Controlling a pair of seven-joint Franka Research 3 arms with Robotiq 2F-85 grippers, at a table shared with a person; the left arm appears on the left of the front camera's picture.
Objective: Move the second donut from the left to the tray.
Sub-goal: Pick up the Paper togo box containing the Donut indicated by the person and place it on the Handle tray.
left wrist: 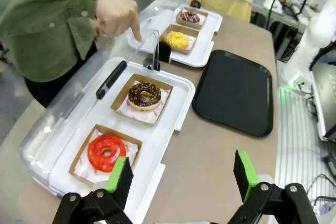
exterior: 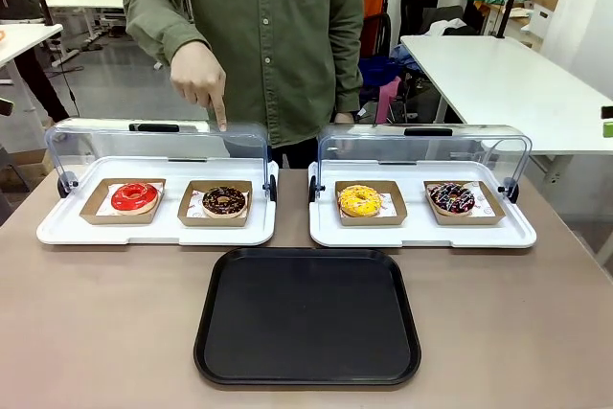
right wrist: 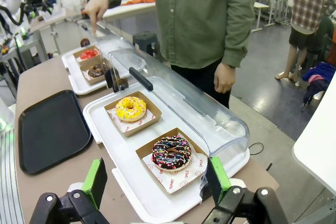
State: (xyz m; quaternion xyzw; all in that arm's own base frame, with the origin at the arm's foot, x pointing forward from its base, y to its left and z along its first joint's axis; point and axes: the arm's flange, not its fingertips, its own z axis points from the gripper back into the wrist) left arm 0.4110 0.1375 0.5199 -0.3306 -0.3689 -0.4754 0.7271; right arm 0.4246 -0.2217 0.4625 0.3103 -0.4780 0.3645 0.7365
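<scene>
Red-iced donut [left wrist: 107, 152] sits just ahead of the left gripper [left wrist: 184, 174], by its left finger in the wrist view. Jaws are wide apart, holding nothing. Farther ahead on the same white display tray [left wrist: 181, 95] is the second donut from the left [left wrist: 144, 94]: dark chocolate, pale sprinkles, in a brown cardboard holder [left wrist: 122, 95], clear lid [left wrist: 63, 114] swung back. Person's hand [left wrist: 118, 14] points one finger down over the lid, beyond that donut. Black tray [left wrist: 234, 92] lies flat on the table [left wrist: 210, 161], ahead and right of the left gripper, just beside the display tray. Right gripper [right wrist: 156, 182] hangs beside the other display tray [right wrist: 121, 156], jaws spread, gripping nothing. Colourful-sprinkle donut [right wrist: 171, 153] is directly ahead of it, yellow donut [right wrist: 130, 108] beyond.
</scene>
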